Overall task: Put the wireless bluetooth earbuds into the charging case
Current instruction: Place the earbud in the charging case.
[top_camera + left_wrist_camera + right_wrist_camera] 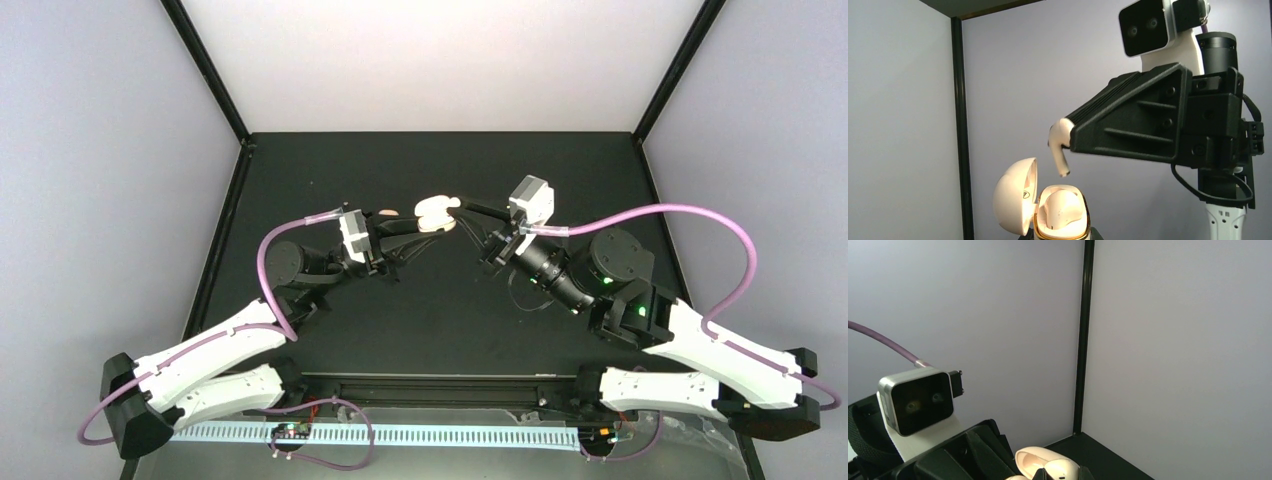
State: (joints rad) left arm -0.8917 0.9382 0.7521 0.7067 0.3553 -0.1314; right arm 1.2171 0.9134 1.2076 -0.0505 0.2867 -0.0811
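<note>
My right claw (1074, 136) pinches the tiny white plastic earbud (1061, 159) stem-down, seemingly directly above the open cream charging case (1062, 212) my left claw (420, 225) clamps.

A black table (440, 160) stands between pale grey walls (90, 150), and black frame posts (205, 68) run up in the corners. A white slotted strip (450, 436) lies along the near edge of the table.
</note>
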